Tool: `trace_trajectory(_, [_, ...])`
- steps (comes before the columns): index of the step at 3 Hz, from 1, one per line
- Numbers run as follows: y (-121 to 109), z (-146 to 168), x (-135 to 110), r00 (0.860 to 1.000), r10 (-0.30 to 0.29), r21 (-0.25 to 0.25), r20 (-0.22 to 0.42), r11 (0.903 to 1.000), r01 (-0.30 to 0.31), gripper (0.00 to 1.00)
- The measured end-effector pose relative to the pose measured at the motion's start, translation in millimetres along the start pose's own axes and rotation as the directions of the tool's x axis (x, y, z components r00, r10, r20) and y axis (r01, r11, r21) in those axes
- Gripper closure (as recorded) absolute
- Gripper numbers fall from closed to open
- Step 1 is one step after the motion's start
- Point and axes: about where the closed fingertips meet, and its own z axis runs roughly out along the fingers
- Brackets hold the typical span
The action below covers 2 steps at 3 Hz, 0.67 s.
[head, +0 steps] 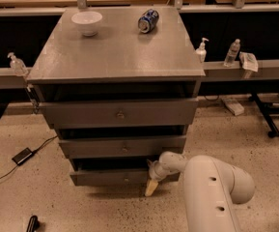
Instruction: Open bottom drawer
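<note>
Grey and lowest in the cabinet [115, 57], the bottom drawer [105, 178] is showing just a dark slit above its front, so we are judging it barely opened, while our gripper [151, 186] is hanging at its right end, fully open.

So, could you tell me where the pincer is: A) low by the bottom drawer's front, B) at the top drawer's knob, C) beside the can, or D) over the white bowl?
A: the pincer hangs low at the front of the bottom drawer, right of its centre.
</note>
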Motion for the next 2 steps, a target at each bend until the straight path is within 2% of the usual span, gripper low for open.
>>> trace_trajectory(1, [8.9,-1.4,-1.6,1.0,0.001,-0.022,0.012,0.9997,-0.001,0.11])
trace_trajectory(2, [24.3,-0.1,-6.0,0.999,0.012,-0.073,0.039,0.9973,-0.009,0.36])
